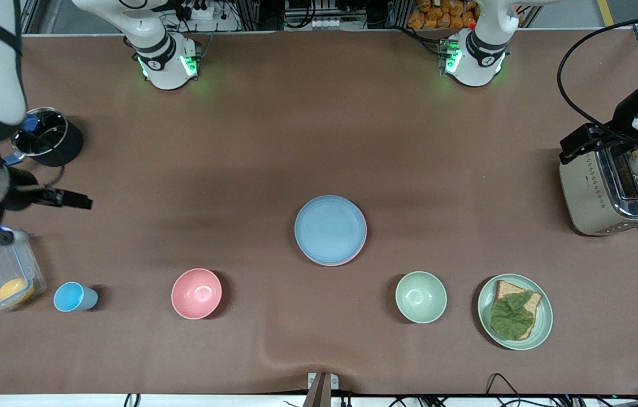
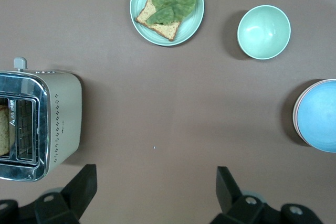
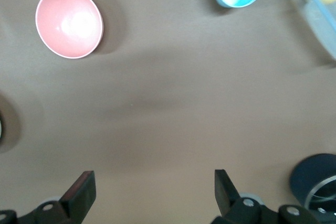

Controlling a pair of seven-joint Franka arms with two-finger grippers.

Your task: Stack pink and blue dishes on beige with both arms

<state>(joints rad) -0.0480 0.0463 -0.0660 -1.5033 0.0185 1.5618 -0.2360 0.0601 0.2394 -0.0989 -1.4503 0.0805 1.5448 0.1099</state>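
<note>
— Nearest the front camera?
— Small pink bowl (image 1: pixel 196 293) and pale green bowl (image 1: pixel 421 297). Farther up, light blue flat round plate (image 1: pixel 330 229) atop a pink rim, mid-table.
— Grippers?
— Right gripper (image 3: pixel 152 192) spread wide over bare brown table (image 1: pixel 319 141); left gripper (image 2: pixel 155 190) likewise, beside the cream toaster (image 2: pixel 44 124). Nothing held.

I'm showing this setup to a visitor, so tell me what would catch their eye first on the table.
The stack of round matte plates with the light blue one on top sits mid-table, pink rim peeking underneath. Nearer the front camera stand a deep pink bowl and a pale green bowl, beside a pale green plate with toast and a lettuce leaf. A shiny metal toaster stands at the left arm's end.
</note>
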